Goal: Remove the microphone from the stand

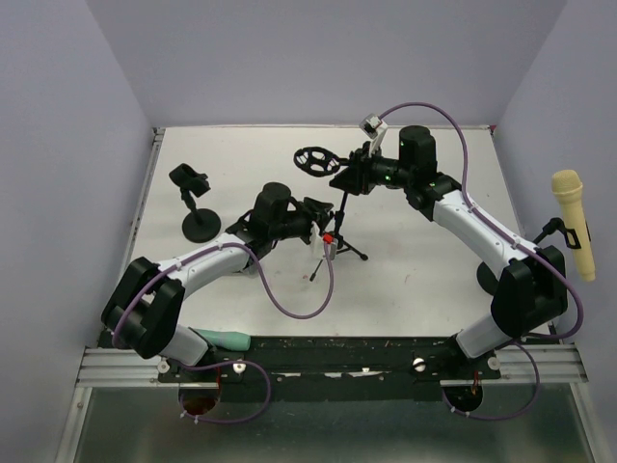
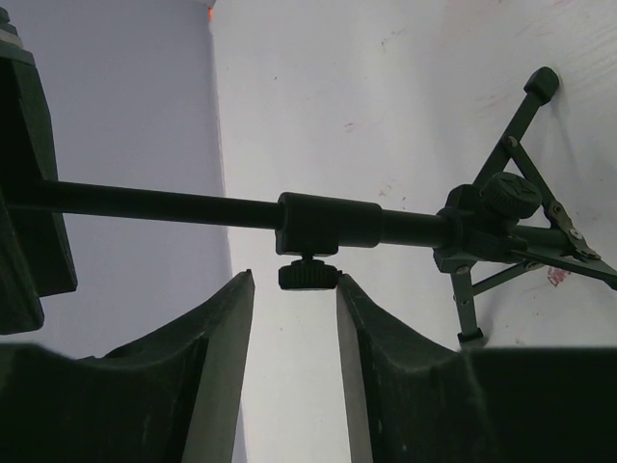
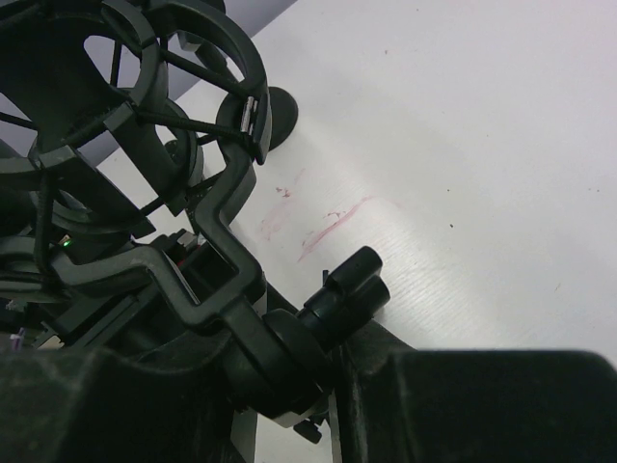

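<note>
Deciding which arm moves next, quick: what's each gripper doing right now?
Left gripper: open, straddling the clamp knob on the stand pole, gripping nothing.
Right gripper: looks closed on the shock mount at its pivot joint.

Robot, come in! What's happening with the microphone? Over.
Left gripper open by tripod pole. Right gripper at shock mount, grip unclear. Yellow mic on its stand, untouched.
</note>
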`<action>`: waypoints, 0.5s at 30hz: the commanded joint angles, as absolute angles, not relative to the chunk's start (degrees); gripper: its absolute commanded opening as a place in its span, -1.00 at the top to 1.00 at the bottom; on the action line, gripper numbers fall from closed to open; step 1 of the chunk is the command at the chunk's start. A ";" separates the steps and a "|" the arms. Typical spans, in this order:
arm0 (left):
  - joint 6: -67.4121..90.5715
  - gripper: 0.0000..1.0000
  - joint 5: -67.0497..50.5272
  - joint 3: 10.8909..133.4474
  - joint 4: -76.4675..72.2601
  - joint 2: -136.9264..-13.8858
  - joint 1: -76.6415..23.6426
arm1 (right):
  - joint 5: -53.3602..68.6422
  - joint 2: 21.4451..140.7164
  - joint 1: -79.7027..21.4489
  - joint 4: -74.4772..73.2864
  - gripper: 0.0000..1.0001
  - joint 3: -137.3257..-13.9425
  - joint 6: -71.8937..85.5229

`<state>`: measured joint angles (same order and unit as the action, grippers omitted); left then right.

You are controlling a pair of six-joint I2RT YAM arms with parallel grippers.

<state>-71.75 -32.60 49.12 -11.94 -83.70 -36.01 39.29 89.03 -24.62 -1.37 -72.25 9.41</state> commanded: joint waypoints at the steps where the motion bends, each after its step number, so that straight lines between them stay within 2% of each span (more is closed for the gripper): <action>1: -72.16 0.19 -31.29 50.97 -12.13 -84.99 -36.21 | 41.75 90.18 -24.79 -2.20 0.99 -73.48 10.28; 4: -70.23 0.39 -30.41 52.29 -10.90 -85.34 -36.30 | 41.75 89.91 -24.87 -2.20 0.99 -73.30 10.28; 6: -66.73 0.44 -30.76 53.52 -9.59 -84.82 -36.21 | 41.75 89.74 -24.87 -2.20 0.99 -73.21 10.28; 11: -51.45 0.66 -34.53 56.86 -5.81 -83.06 -35.42 | 41.31 88.95 -24.79 -2.37 0.99 -72.77 9.15; 15: -33.79 0.99 -38.92 61.86 -1.86 -83.49 -33.14 | 40.52 88.33 -24.87 -2.20 0.99 -72.42 7.91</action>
<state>-53.76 -32.82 55.46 -3.25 -84.77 -35.35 39.40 89.10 -24.43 -1.45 -72.27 8.78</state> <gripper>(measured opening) 0.319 0.344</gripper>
